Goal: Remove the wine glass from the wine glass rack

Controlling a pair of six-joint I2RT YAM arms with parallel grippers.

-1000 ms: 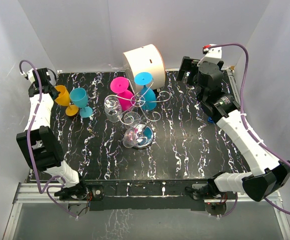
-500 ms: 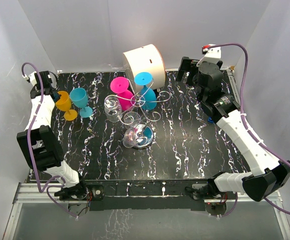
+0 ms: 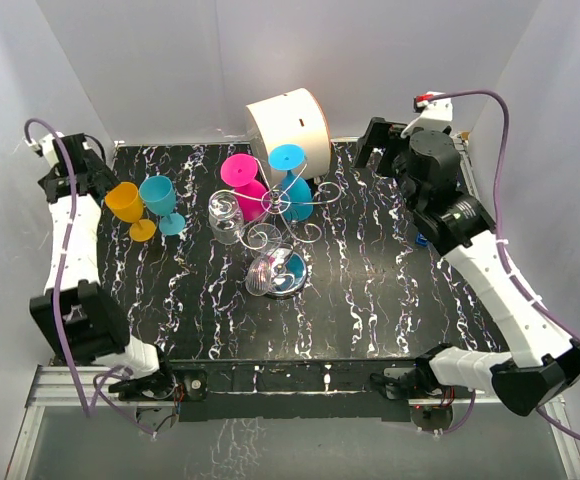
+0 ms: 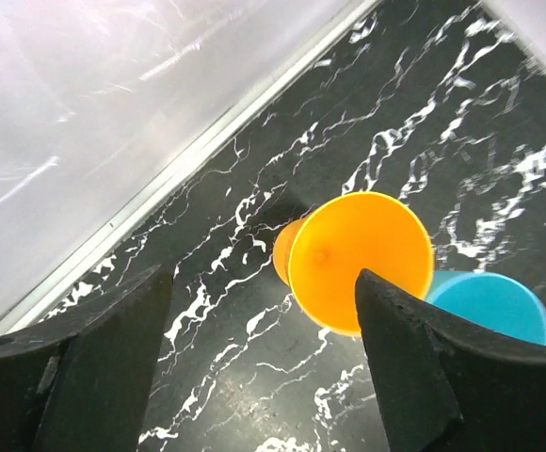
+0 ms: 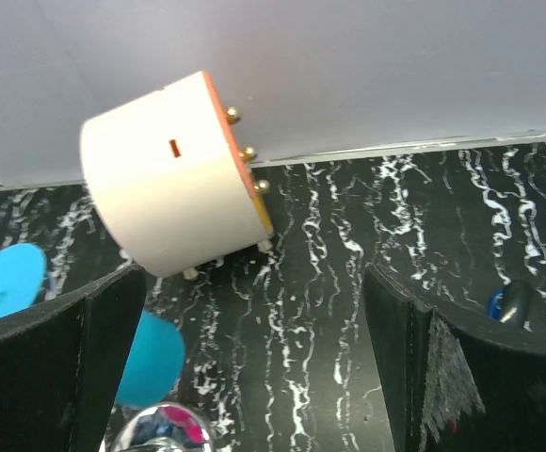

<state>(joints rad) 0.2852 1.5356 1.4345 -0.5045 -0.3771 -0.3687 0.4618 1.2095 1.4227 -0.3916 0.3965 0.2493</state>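
Observation:
The silver wire wine glass rack [image 3: 282,212] stands mid-table on a round chrome base [image 3: 282,272]. On its arms hang a pink wine glass [image 3: 240,180], a blue one [image 3: 292,182] and a clear one [image 3: 226,218], all upside down. An orange wine glass [image 3: 127,204] stands upright on the table at the far left beside a teal one [image 3: 160,200]. My left gripper [image 3: 95,180] is open just behind the orange glass [image 4: 358,259], with nothing between its fingers [image 4: 94,367]. My right gripper [image 3: 378,145] hangs open at the back right, holding nothing [image 5: 254,367].
A white cylindrical drum [image 3: 288,125] lies on its side behind the rack, near the back wall [image 5: 169,174]. A small blue object [image 3: 422,240] sits by the right arm. White walls close off the left, back and right of the black marbled table [image 3: 370,300].
My left gripper has opened, let go of the orange glass and drawn back toward the left wall; the glass now stands free. The right arm has shifted slightly to the right.

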